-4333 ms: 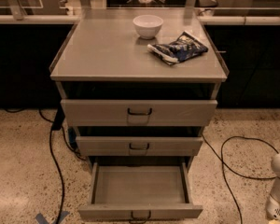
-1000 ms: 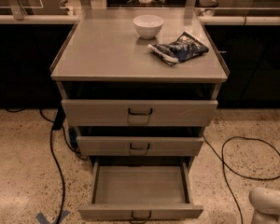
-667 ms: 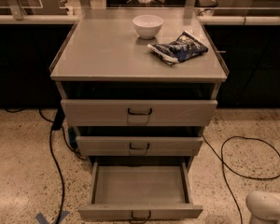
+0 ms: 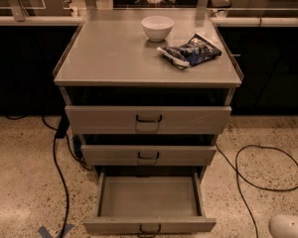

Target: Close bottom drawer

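Observation:
The bottom drawer (image 4: 148, 197) of the grey-beige cabinet (image 4: 114, 58) stands pulled far out, its shallow tray empty. Its low front (image 4: 114, 225) with a small dark wire handle (image 4: 150, 229) sits at the lower edge of the camera view. The middle drawer (image 4: 149, 155) and the taller top drawer (image 4: 148, 119) each stick out slightly. My gripper is out of view; only a white rounded part of my arm (image 4: 287, 226) shows in the bottom right corner, to the right of the open drawer and apart from it.
A white bowl (image 4: 157, 28) and a dark blue snack bag (image 4: 189, 50) lie on the cabinet top. Black cables run over the speckled floor at the left (image 4: 54, 157) and loop at the right (image 4: 260, 167). Blue tape (image 4: 54, 230) marks the floor at lower left.
The white arm part has sunk lower toward the bottom right corner and shifted slightly left. The drawers, bowl and bag have not moved.

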